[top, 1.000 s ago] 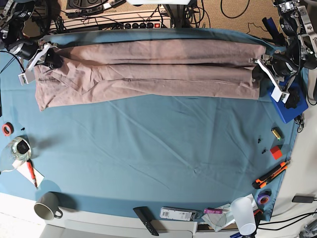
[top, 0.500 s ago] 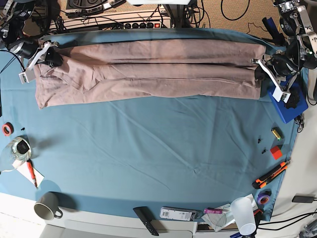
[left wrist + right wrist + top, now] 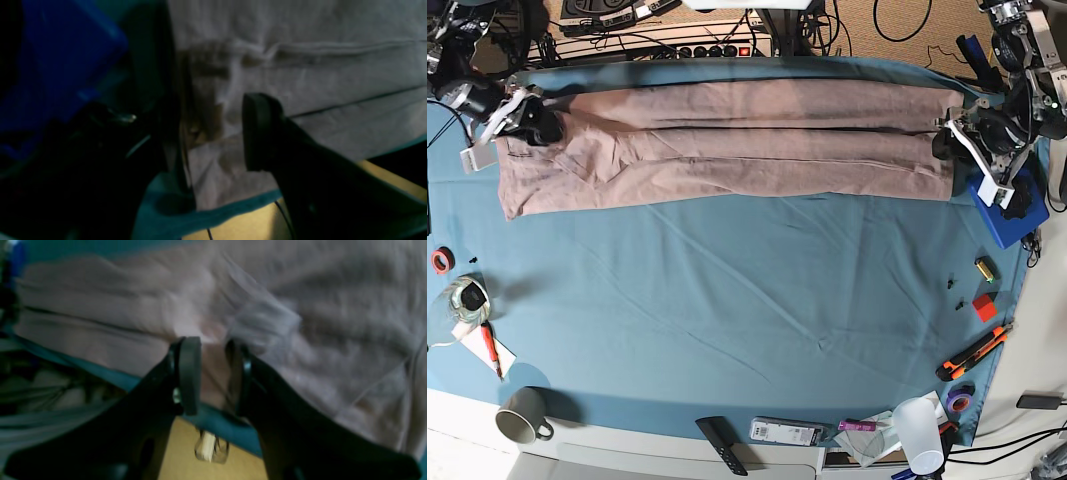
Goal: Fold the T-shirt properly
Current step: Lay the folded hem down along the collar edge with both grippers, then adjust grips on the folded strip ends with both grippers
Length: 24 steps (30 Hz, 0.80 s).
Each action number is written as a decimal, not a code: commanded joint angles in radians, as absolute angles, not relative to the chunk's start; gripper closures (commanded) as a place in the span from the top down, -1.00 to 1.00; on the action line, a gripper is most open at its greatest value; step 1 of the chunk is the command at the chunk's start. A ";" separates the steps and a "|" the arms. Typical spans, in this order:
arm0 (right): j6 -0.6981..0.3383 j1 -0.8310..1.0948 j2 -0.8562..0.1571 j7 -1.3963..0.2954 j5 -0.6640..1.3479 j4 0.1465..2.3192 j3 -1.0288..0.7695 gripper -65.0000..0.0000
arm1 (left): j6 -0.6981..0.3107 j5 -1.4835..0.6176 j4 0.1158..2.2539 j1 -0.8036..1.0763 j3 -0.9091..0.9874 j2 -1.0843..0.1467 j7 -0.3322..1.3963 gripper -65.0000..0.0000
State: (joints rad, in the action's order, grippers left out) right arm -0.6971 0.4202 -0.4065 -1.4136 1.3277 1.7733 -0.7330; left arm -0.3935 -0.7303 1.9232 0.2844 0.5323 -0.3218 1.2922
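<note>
The mauve T-shirt [image 3: 727, 140] lies folded into a long strip across the far side of the teal table cloth [image 3: 747, 300]. My left gripper [image 3: 949, 143] is at its right end. In the left wrist view this gripper [image 3: 213, 133] stands partly open, and the T-shirt [image 3: 317, 66] lies flat below the gap, with nothing held. My right gripper [image 3: 530, 122] is at the strip's left end. In the right wrist view its fingers [image 3: 190, 373] stand a little apart, so that gripper [image 3: 213, 373] is open over the blurred T-shirt [image 3: 333, 323].
A blue box [image 3: 1002, 210] sits just right of the left gripper. Along the near edge are a mug [image 3: 522, 415], a remote [image 3: 722, 445] and a plastic cup [image 3: 919, 430]. An orange knife [image 3: 975, 352] lies at the right, a tape roll [image 3: 441, 260] at the left.
Both grippers were shut on the shirt's ends and have now opened and let the cloth go. The right gripper has shifted slightly to the right.
</note>
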 commanded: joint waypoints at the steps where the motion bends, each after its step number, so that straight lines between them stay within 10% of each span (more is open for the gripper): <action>1: -0.698 0.412 -0.427 -1.396 1.351 1.788 -0.764 -0.50 | -0.393 -0.743 1.960 0.294 0.540 -0.335 1.277 -0.05; 24: -0.698 0.349 -0.446 -1.396 1.308 1.788 -1.013 -0.05 | -0.395 -0.617 2.094 0.390 0.539 -0.330 1.087 0.02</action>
State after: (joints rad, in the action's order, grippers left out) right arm -0.6971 0.3492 -0.4206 -1.4174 1.2869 1.7733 -1.0031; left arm -0.3939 -0.6117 2.0830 0.3901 0.5335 -0.3187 1.1023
